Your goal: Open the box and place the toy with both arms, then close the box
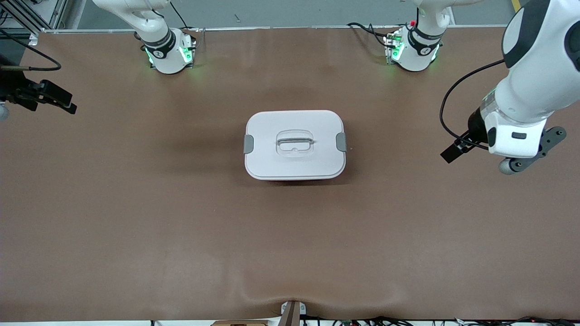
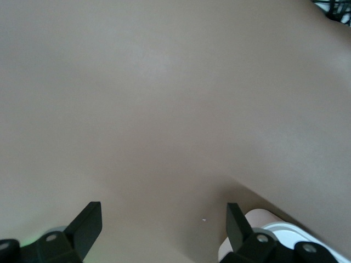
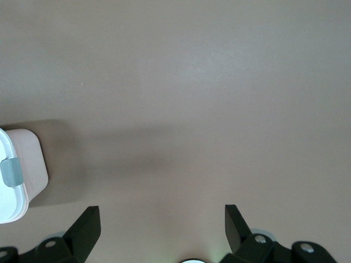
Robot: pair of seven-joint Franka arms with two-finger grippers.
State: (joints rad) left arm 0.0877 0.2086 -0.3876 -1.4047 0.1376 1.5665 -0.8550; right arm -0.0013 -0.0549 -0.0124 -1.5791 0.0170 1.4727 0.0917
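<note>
Both grippers are held wide apart over bare table, left gripper [image 2: 164, 224] at frame right, right gripper [image 3: 163, 227] at frame left, while the box [image 1: 294, 145] sits lidded at centre, no toy seen: fitting either unopened or closed again.

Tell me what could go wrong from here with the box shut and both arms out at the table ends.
1. No toy shows in any view, so the placing step may stall.
2. The white box has a gray latch at each end; lifting the lid by its handle before both release could drag the box.
3. The left gripper and right gripper, jaws open, must approach together and could collide.
</note>
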